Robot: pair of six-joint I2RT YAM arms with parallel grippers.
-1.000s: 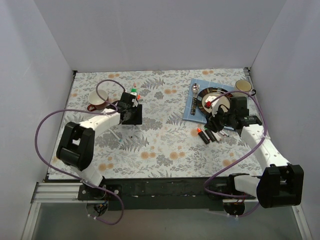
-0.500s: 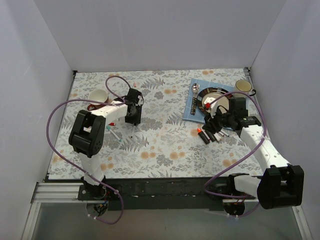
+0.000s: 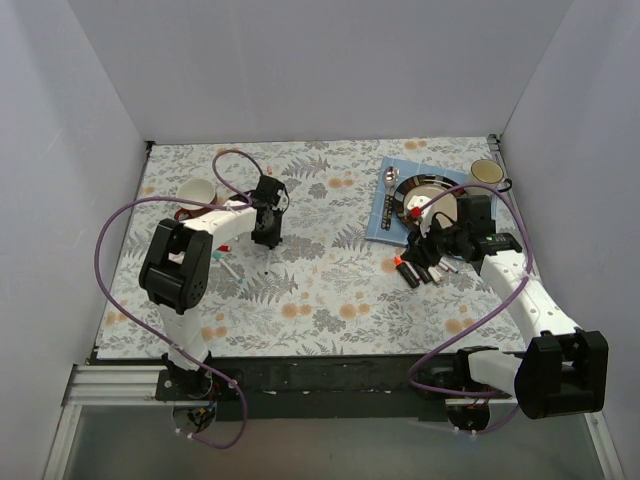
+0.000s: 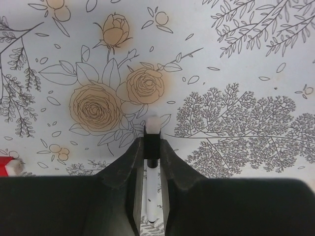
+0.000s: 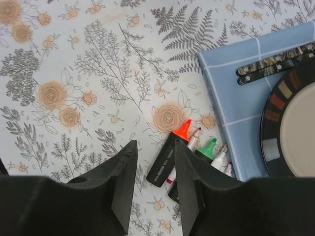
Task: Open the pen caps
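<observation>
Judged the step in hand as one pen secured for uncapping, with the second arm not yet engaged on it. Found the left gripper (image 4: 151, 164) pinched on a slim white pen (image 4: 152, 147), held over the floral tablecloth (image 4: 236, 59) at mid-left. Noted a pale end (image 4: 153, 123) protruding past the fingers, black band behind it; could not resolve from this angle whether cap or bare tip. Found the right gripper (image 5: 154, 157) spread and empty, hovering over the black markers (image 5: 164, 164) just beside the blue placemat (image 5: 231, 88). Recorded the orange tip (image 5: 183, 130) and green tip (image 5: 209, 146) as bare on their barrels. Expect the next move to call for a second grip on the held pen's end, then a straight pull along its axis. Assessed the caps as small, smooth and probably snug.
</observation>
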